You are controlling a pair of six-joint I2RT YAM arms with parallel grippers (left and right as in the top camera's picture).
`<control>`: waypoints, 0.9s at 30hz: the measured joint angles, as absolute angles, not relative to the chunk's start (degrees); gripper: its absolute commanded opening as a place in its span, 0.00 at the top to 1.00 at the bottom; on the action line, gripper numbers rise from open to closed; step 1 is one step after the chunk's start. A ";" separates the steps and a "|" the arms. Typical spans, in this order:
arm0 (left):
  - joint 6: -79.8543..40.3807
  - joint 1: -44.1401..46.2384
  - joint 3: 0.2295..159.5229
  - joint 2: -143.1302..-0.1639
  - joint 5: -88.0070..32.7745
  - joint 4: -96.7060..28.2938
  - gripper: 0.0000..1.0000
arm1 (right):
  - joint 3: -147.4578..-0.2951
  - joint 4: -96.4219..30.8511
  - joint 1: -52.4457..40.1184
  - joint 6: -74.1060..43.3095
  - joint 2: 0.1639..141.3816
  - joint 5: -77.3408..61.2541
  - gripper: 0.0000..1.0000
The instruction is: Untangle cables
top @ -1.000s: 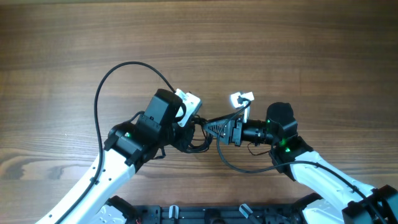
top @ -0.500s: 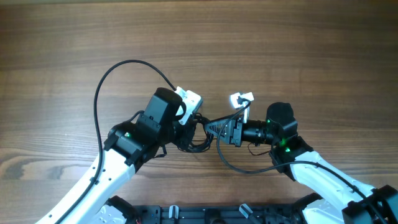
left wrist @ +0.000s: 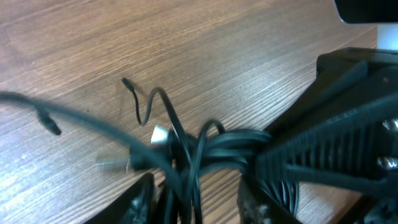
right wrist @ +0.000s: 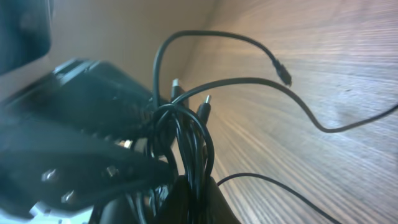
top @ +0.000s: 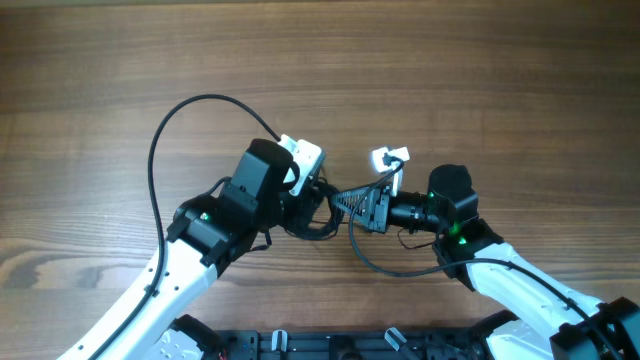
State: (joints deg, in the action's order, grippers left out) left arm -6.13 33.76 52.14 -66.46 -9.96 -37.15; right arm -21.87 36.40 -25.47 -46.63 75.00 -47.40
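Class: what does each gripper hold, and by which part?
The right gripper is shut on the cables, pinching the bunched strands in the tangle's middle. The left gripper has its jaws apart around the same strands and appears to clamp nothing.

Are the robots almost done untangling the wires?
Not nearly. Done: a few plug ends trail loose from the clump. In hand: the right gripper is shut on the cables, while the left gripper stands open around them. Left: nearly everything. The cords form a loose tangle between the grippers, with none laid out separately.
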 measured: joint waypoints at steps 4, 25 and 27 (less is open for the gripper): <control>-13.08 32.56 52.29 -64.79 -9.02 -37.23 0.46 | -21.87 37.17 -25.47 -49.50 75.00 -42.59 0.96; -45.60 30.81 51.96 -64.36 -7.38 -38.52 0.34 | -21.87 47.55 -25.47 -60.93 75.00 -40.60 0.96; -45.87 31.20 51.96 -65.49 -7.38 -38.46 0.40 | -21.87 49.84 -25.47 -61.82 75.00 -41.17 0.96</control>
State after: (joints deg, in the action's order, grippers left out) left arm -45.87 31.20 51.96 -65.49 -7.38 -38.46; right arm -21.87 49.84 -25.47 -61.82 75.00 -41.17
